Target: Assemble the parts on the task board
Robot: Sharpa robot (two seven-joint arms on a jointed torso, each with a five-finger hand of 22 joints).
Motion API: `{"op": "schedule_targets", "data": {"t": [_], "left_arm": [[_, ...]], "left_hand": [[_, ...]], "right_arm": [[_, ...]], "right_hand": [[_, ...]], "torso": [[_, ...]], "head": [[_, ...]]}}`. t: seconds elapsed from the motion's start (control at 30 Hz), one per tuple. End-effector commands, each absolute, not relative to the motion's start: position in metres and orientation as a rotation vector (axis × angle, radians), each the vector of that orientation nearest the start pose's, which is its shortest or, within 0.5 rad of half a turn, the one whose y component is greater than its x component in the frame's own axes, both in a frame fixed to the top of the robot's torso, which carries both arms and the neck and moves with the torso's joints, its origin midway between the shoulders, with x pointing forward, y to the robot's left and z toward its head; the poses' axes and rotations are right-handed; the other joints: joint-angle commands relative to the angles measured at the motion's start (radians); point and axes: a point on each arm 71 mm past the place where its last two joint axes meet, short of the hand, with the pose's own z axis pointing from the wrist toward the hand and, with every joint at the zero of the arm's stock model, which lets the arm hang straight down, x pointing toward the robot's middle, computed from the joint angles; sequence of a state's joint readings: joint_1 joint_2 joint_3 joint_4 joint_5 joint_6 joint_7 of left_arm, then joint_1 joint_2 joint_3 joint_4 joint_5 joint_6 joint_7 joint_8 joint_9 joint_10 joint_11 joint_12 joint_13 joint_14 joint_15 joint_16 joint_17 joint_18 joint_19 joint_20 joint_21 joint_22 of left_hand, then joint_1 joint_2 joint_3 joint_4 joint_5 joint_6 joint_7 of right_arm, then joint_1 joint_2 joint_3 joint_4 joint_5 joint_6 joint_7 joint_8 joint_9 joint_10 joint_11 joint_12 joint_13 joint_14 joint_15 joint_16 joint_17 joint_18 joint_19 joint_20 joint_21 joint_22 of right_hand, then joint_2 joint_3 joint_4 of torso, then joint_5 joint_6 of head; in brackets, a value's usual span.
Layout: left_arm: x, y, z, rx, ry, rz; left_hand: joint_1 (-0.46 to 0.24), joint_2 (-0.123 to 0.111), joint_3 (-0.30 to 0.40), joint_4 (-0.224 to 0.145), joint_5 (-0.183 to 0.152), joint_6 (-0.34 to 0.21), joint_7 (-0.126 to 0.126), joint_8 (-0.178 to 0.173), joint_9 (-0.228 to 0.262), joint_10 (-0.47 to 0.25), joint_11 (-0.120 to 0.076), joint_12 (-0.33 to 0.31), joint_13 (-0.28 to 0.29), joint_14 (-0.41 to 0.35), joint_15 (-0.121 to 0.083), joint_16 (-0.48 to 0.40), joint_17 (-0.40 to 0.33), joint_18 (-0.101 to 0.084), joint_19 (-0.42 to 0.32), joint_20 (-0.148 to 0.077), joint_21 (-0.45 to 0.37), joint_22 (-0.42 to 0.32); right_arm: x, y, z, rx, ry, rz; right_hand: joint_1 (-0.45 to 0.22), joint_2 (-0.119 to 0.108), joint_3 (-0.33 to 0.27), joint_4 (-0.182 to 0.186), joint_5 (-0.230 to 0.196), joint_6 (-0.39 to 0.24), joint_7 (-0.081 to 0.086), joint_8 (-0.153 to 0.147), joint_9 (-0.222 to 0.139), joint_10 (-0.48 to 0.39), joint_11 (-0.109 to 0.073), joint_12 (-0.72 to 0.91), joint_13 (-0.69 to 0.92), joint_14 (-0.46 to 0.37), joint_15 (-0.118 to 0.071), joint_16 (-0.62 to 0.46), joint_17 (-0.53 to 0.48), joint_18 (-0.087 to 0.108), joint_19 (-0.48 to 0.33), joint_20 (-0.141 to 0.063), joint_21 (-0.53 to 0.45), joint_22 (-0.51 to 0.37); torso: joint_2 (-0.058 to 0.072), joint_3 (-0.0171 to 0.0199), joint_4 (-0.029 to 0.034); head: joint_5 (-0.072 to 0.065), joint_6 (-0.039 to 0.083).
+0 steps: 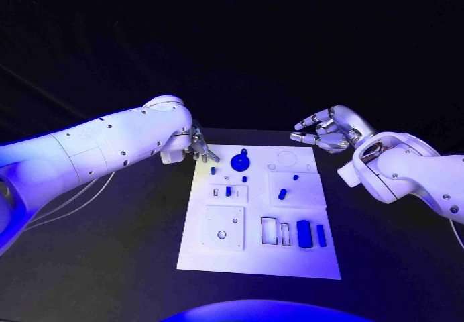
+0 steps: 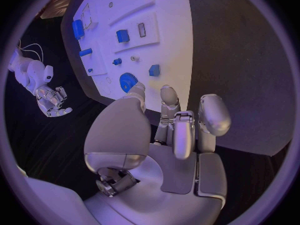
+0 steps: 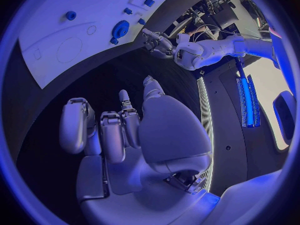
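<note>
you are early in the job, by my reading: the task board (image 1: 259, 261) lies flat on the black desk (image 1: 116, 255) with its blue parts scattered over it, and neither hand carries one. your left hand (image 1: 196, 145) hovers at the board's far corner, fingers loosely spread and holding nothing; just past its fingertips sits the blue gear (image 1: 240, 161), toothed and round, with a small blue block (image 2: 154, 70) close by. your right hand (image 1: 327, 131) hangs off the opposite far corner, well apart from the board, fingers curled but apart, nothing in them. nearer to you than either hand, two long blue bars (image 1: 311, 234) sit by open rectangular slots, so several seats look unfilled. the board is matte white, hard, with raised panels and cut recesses; the parts look like smooth moulded plastic; the hands are silver with rounded pads.
</note>
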State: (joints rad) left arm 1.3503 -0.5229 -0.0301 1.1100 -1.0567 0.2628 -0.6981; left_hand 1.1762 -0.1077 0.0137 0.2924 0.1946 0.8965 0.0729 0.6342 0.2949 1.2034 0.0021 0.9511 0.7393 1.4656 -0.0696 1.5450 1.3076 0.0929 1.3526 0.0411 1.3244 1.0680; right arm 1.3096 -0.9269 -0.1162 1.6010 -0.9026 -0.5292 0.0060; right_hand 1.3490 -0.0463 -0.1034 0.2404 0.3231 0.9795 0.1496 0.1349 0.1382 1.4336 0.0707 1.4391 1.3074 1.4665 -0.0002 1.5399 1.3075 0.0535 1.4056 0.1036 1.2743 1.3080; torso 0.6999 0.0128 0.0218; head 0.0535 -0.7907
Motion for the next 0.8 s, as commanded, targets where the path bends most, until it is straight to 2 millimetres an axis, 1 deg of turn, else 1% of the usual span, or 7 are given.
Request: {"op": "schedule_targets", "data": {"t": [0.03,0.13,0.3,0.47,0.57,0.67,0.8], "left_arm": [[0.565,0.180,-0.175,-0.242,2.330,-0.120],[0.565,0.179,-0.177,-0.241,2.336,-0.119],[0.566,0.180,-0.179,-0.245,2.347,-0.119],[0.565,0.179,-0.182,-0.249,2.363,-0.129],[0.564,0.178,-0.185,-0.248,2.372,-0.136],[0.563,0.177,-0.188,-0.247,2.379,-0.139],[0.562,0.177,-0.190,-0.249,2.385,-0.141]], "left_hand": [[-0.002,0.010,-0.007,0.000,0.005,0.006,0.000,-0.005,-0.002,0.000,-0.003,0.005,0.001,0.093,0.008,0.001,0.221,0.007,-0.004,0.005,-0.004,0.001],[-0.004,0.012,-0.009,0.000,0.005,0.007,-0.001,-0.004,-0.003,0.001,-0.003,0.008,0.003,0.093,0.007,0.001,0.222,0.007,-0.004,0.005,-0.004,0.002],[-0.006,0.015,-0.012,0.000,0.005,0.009,-0.001,-0.004,-0.004,0.003,-0.004,0.010,0.004,0.094,0.007,0.003,0.224,0.007,-0.003,0.005,-0.003,0.003],[-0.006,0.020,-0.014,0.000,0.006,0.011,-0.002,-0.004,-0.004,0.004,-0.004,0.012,0.005,0.094,0.007,0.004,0.226,0.006,-0.003,0.005,-0.002,0.005],[-0.006,0.022,-0.015,0.000,0.006,0.012,-0.002,-0.004,-0.005,0.005,-0.004,0.013,0.006,0.095,0.007,0.004,0.226,0.006,-0.002,0.005,-0.002,0.005],[-0.006,0.028,-0.016,-0.001,0.006,0.014,-0.003,-0.003,-0.006,0.007,-0.005,0.016,0.008,0.095,0.006,0.006,0.229,0.006,-0.002,0.005,-0.001,0.007],[-0.005,0.037,-0.019,-0.001,0.006,0.017,-0.004,-0.003,-0.007,0.010,-0.006,0.020,0.009,0.096,0.005,0.007,0.231,0.006,0.000,0.004,0.000,0.009]], "right_arm": [[0.483,-0.228,-0.148,0.346,1.551,0.893],[0.483,-0.228,-0.148,0.345,1.551,0.894],[0.483,-0.227,-0.148,0.345,1.551,0.895],[0.483,-0.227,-0.148,0.344,1.551,0.896],[0.483,-0.227,-0.148,0.344,1.551,0.897],[0.483,-0.227,-0.148,0.343,1.551,0.898],[0.483,-0.227,-0.148,0.343,1.551,0.898]], "right_hand": [[-0.008,0.001,-0.004,0.000,0.004,0.000,-0.003,0.006,0.000,-0.001,-0.006,-0.003,0.111,0.084,-0.007,-0.007,0.184,0.021,-0.003,-0.005,-0.003,0.035],[-0.008,0.001,-0.004,0.000,0.004,0.000,-0.003,0.006,0.000,-0.001,-0.006,-0.003,0.111,0.084,-0.007,-0.007,0.184,0.021,-0.003,-0.005,-0.003,0.035],[-0.008,0.001,-0.004,0.000,0.004,0.000,-0.003,0.006,0.000,-0.001,-0.006,-0.003,0.111,0.084,-0.007,-0.007,0.184,0.021,-0.003,-0.005,-0.003,0.035],[-0.008,0.001,-0.004,0.000,0.004,0.000,-0.003,0.006,0.000,-0.001,-0.006,-0.003,0.111,0.084,-0.007,-0.007,0.184,0.021,-0.003,-0.005,-0.003,0.035],[-0.008,0.001,-0.004,0.000,0.004,0.000,-0.003,0.006,0.000,-0.001,-0.006,-0.003,0.111,0.084,-0.007,-0.007,0.184,0.021,-0.003,-0.005,-0.003,0.035],[-0.009,0.002,-0.004,0.000,0.005,0.000,-0.004,0.006,0.000,-0.001,-0.006,-0.002,0.112,0.084,-0.008,-0.006,0.184,0.021,-0.003,-0.005,-0.003,0.035],[-0.009,0.002,-0.004,0.000,0.005,0.000,-0.004,0.006,0.000,-0.001,-0.006,-0.002,0.112,0.084,-0.008,-0.006,0.184,0.021,-0.003,-0.005,-0.003,0.035]], "torso": [[-0.001,0.0009,0.0017],[-0.002,0.0016,0.0009],[-0.002,0.0004,0.0004],[-0.002,0.0007,0.0004],[-0.002,0.0007,0.0015],[-0.003,0.0003,0.0011],[-0.002,0.0006,0.0006]], "head": [[0.000,-0.003],[0.001,-0.004],[0.000,-0.005],[-0.001,-0.005],[-0.002,-0.004],[-0.002,-0.004],[-0.002,-0.006]]}}
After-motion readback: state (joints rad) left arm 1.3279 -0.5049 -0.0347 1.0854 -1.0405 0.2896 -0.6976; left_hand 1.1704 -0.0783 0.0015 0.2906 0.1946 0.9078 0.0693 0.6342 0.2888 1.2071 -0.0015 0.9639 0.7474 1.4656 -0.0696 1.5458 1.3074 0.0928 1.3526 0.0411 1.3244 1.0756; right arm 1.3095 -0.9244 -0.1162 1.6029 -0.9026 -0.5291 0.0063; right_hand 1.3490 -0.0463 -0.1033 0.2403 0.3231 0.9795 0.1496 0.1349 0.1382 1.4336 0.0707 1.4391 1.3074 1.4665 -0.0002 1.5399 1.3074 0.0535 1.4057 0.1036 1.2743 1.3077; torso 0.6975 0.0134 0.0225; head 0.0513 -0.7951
